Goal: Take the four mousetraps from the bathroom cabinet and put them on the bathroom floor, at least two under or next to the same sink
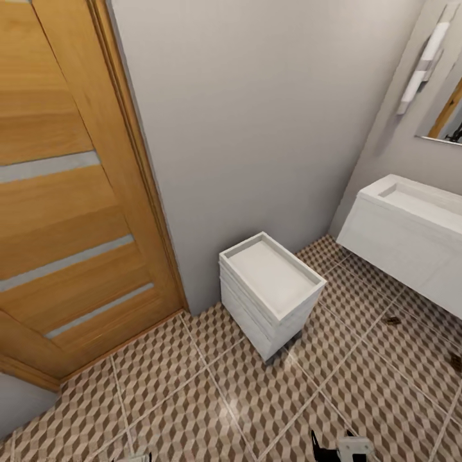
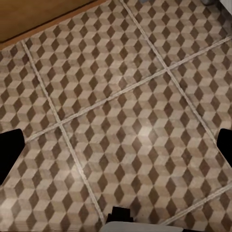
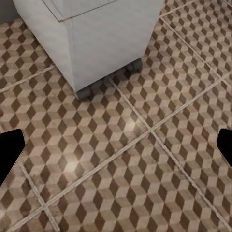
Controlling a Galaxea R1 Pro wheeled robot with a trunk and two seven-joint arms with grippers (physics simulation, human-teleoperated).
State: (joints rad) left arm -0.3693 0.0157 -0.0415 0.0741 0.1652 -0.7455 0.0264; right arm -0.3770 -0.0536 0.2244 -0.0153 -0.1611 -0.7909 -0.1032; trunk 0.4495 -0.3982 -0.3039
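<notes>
Mousetraps: one (image 1: 393, 320) lies on the bathroom floor (image 1: 192, 398) just before the sink (image 1: 410, 205), another (image 1: 455, 361) nearer, at the edge. Both claws, left (image 2: 116, 145) and right (image 3: 116, 145), hang spread apart and empty over tiles; a white wheeled unit (image 1: 269, 289) stands beyond, by the wall

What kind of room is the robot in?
Most likely a bathroom: a white sink on the wall with a mirror above it, cube-patterned floor tiles, and a wooden door.
</notes>
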